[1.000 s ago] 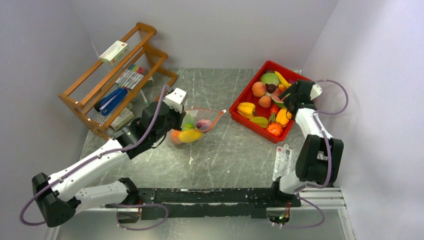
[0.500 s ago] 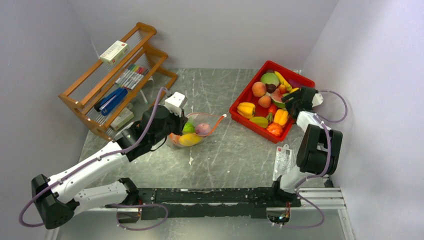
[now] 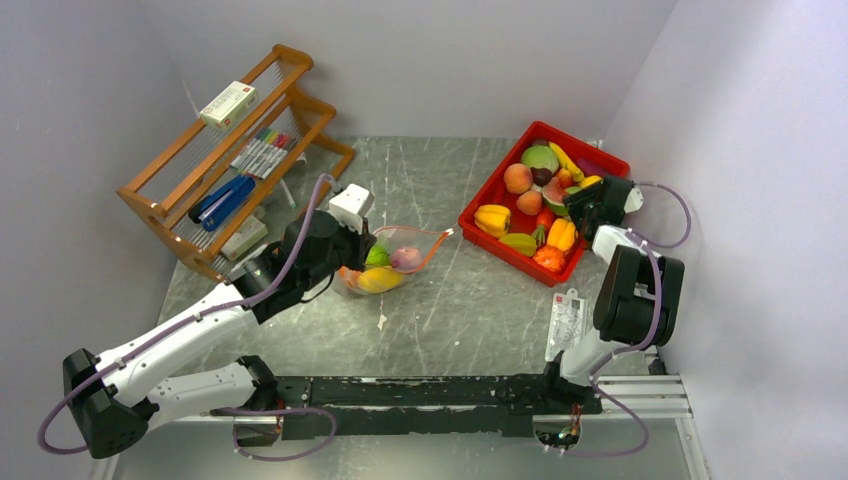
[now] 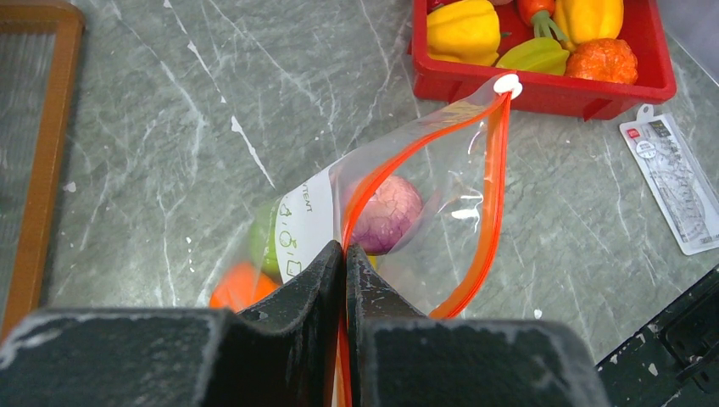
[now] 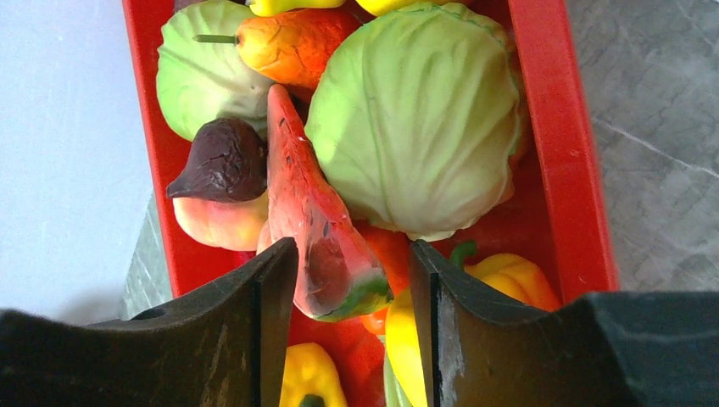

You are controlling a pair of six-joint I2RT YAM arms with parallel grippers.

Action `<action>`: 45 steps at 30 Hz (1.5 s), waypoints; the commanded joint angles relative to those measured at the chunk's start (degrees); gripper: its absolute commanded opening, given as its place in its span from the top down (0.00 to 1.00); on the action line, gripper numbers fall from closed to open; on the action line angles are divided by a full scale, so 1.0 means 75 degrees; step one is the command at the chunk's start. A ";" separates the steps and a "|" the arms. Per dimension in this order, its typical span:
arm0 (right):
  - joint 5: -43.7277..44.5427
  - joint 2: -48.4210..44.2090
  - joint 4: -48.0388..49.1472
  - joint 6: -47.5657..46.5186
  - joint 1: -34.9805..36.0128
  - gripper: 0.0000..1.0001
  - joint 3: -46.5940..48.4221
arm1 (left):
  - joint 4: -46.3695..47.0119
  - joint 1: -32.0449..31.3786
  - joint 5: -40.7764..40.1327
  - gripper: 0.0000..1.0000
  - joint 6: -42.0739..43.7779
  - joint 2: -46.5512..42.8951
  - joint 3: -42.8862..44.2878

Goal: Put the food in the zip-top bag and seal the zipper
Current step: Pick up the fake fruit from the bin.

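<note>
A flat clear packet (image 3: 565, 325) lies on the grey tabletop (image 3: 450, 300), close to the right arm's base. Farther in, left of the middle, the left pincer (image 4: 343, 250) has its fingers pressed together on the zip-top bag (image 4: 424, 195). It pinches the bag at the mouth, just beside the white label (image 4: 305, 225). The bag rests on the tabletop, well apart from the packet, with its mouth gaping toward the red tray (image 4: 543, 91).

The zipper (image 4: 496, 170) runs out from the pinch as two orange-red strips. They spread, then meet again at a white slider (image 4: 507, 83) lying just beside the tray's near wall. Inside the bag are a purple toy (image 4: 386, 212), a green toy (image 4: 264, 242) behind the label and an orange toy (image 4: 237, 288) nearest the pincer. The top view also shows a yellow toy (image 3: 378, 277) among them.

Beyond the bag, to the right, the tray holds a heap of more toy food. The right pincer (image 5: 352, 254) is down in the tray's far right part, its fingers spread with a watermelon slice (image 5: 309, 203) between them. One finger looks to touch the slice and a gap shows at the other. A pale green cabbage (image 5: 415, 119) lies against one side of the slice. A dark fig-shaped piece (image 5: 220, 161) and a peach (image 5: 216, 225) lie at the other, and a yellow pepper (image 5: 504, 275) lies by the finger on the cabbage side.

Farthest back on the left, a wooden rack (image 3: 160, 195) stands by the wall. It carries a small box (image 3: 228, 103) and a row of pens (image 3: 262, 152).
</note>
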 commanded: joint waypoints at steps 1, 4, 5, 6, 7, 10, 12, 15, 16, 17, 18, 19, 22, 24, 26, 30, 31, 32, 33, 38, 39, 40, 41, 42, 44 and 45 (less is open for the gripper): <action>-0.0149 0.0174 0.0198 0.0024 -0.0083 0.46 0.0080 | 0.0107 -0.0057 0.0109 0.93 -0.0108 -0.0146 -0.0086; -0.0250 0.0317 0.0121 0.0022 -0.0077 0.49 0.0199 | 0.0136 -0.0063 0.0120 0.93 -0.0128 -0.0147 -0.0108; -0.0306 0.0317 0.0155 -0.0003 -0.0083 0.53 0.0196 | 0.0152 -0.0057 0.0121 0.93 -0.0121 -0.0137 -0.0105; -0.0339 0.0297 0.0203 -0.0032 -0.0083 0.57 0.0175 | 0.0151 -0.0061 0.0115 0.93 -0.0129 -0.0132 -0.0114; -0.0345 0.0238 0.0227 -0.0077 -0.0083 0.62 0.0151 | 0.0146 -0.0064 0.0101 0.93 -0.0143 -0.0122 -0.0092; -0.0264 -0.0020 0.0163 -0.0316 -0.0084 0.70 0.0143 | 0.0121 -0.0061 0.0044 0.93 -0.0155 -0.0132 -0.0081; -0.0142 -0.0239 0.0003 -0.0466 -0.0083 0.72 0.0153 | 0.0137 -0.0066 0.0019 0.93 -0.0174 -0.0160 -0.0128; 0.0000 -0.0489 -0.0223 -0.0694 -0.0083 0.72 0.0231 | 0.0180 -0.0062 0.0044 0.93 -0.0175 -0.0209 -0.0159; 0.0033 -0.0546 -0.0329 -0.0747 -0.0083 0.72 0.0261 | 0.0191 -0.0060 0.0050 0.93 -0.0159 -0.0207 -0.0151; 0.0063 -0.0603 -0.0458 -0.0786 -0.0083 0.72 0.0315 | 0.0165 -0.0058 0.0044 0.93 -0.0145 -0.0186 -0.0125; 0.0058 -0.0656 -0.0585 -0.0826 -0.0083 0.72 0.0354 | 0.0152 -0.0058 0.0031 0.93 -0.0124 -0.0180 -0.0101; 0.0039 -0.0705 -0.0679 -0.0867 -0.0083 0.72 0.0383 | 0.0125 -0.0058 0.0011 0.93 -0.0116 -0.0156 -0.0076; -0.0069 -0.0947 -0.0849 -0.0985 -0.0083 0.73 0.0375 | 0.0099 -0.0056 -0.0020 0.93 -0.0088 -0.0142 -0.0044; -0.0104 -0.1104 -0.1042 -0.1089 -0.0083 0.73 0.0411 | 0.0116 -0.0061 -0.0010 0.93 -0.0106 -0.0173 -0.0062; -0.0192 -0.1260 -0.1190 -0.1197 -0.0083 0.73 0.0422 | 0.0146 -0.0065 0.0001 0.93 -0.0125 -0.0198 -0.0083; -0.0485 -0.1553 -0.1532 -0.1440 -0.0083 0.74 0.0482 | 0.0144 -0.0064 -0.0024 0.93 -0.0191 -0.0168 -0.0103; -0.0590 -0.1632 -0.1574 -0.1492 -0.0083 0.74 0.0479 | 0.0140 -0.0057 -0.0006 0.93 -0.0183 -0.0152 -0.0103; -0.0699 -0.1713 -0.1636 -0.1572 -0.0077 0.74 0.0472 | 0.0126 -0.0059 0.0011 0.93 -0.0179 -0.0141 -0.0088; -0.0798 -0.1811 -0.1710 -0.1643 -0.0082 0.74 0.0471 | 0.0089 -0.0061 0.0015 0.93 -0.0184 -0.0116 -0.0063; -0.1477 -0.2329 -0.2117 -0.1980 -0.0057 0.74 0.0376 | 0.0160 -0.0061 -0.0109 0.93 -0.0218 -0.0140 -0.0063; -0.1580 -0.2451 -0.2205 -0.2041 -0.0039 0.74 0.0351 | 0.0175 -0.0063 -0.0126 0.93 -0.0205 -0.0142 -0.0083; -0.1640 -0.2662 -0.2299 -0.2096 -0.0004 0.74 0.0307 | 0.0182 -0.0057 -0.0136 0.93 -0.0195 -0.0143 -0.0082; -0.1672 -0.2842 -0.2397 -0.2129 0.0051 0.74 0.0257 | 0.0175 -0.0062 -0.0138 0.93 -0.0180 -0.0138 -0.0080; -0.1719 -0.3017 -0.2439 -0.2117 0.0121 0.74 0.0199 | 0.0163 -0.0066 -0.0147 0.93 -0.0179 -0.0127 -0.0076; -0.1802 -0.3371 -0.2478 -0.2037 0.0370 0.75 0.0073 | 0.0169 -0.0068 -0.0171 0.93 -0.0188 -0.0107 -0.0078; -0.1913 -0.3530 -0.2446 -0.1983 0.0514 0.75 -0.0015 | 0.0185 -0.0058 -0.0172 0.93 -0.0194 -0.0106 -0.0085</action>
